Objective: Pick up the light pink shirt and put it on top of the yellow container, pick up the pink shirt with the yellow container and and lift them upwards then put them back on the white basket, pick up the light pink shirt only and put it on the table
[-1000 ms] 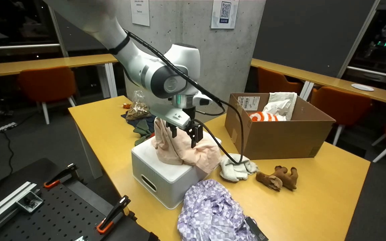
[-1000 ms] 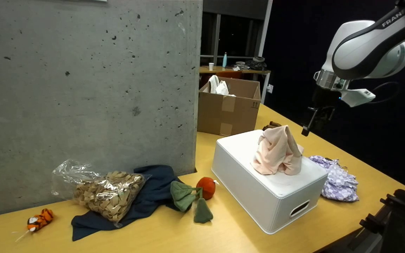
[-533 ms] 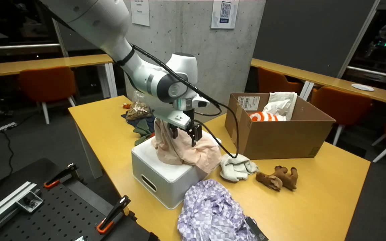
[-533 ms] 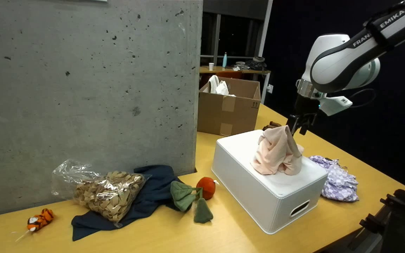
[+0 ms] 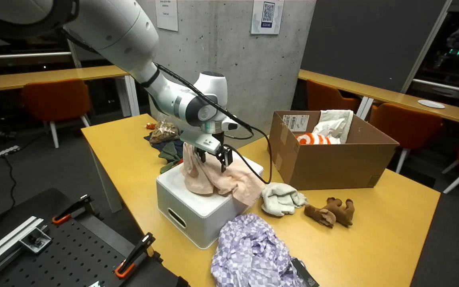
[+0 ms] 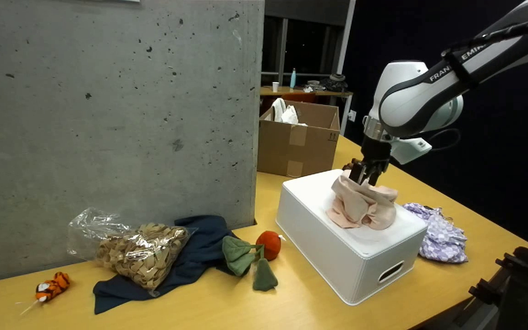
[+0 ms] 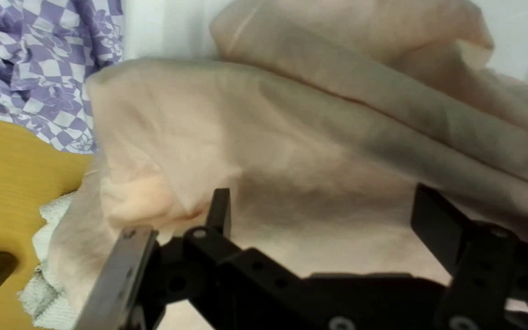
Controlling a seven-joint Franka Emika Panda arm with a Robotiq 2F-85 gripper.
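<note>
The light pink shirt (image 5: 245,181) lies heaped on the flat top of the white basket (image 5: 213,227), which stands on the table (image 5: 377,235). Part of the fabric hangs over the basket's side in an exterior view. My gripper (image 5: 213,163) points down right over the heap, jaws wide apart. In an exterior view its fingertips meet the raised upper folds of the shirt (image 6: 358,206). Seen from the wrist, pink cloth fills the space below and between the fingers (image 7: 438,229), but they do not pinch it. The yellow container is hidden or out of view.
A brown cardboard box (image 5: 341,167) with cloths stands behind the basket. Around it lie a purple checkered cloth (image 5: 249,251), a pale towel (image 5: 281,199) and a brown plush (image 5: 339,213). A plastic bag (image 6: 145,256) sits by the concrete pillar (image 6: 108,114).
My gripper has come down and across onto the shirt, staying open. The shirt's peaked top now looks pressed down and folded over where the fingers touch. The basket has not moved.
</note>
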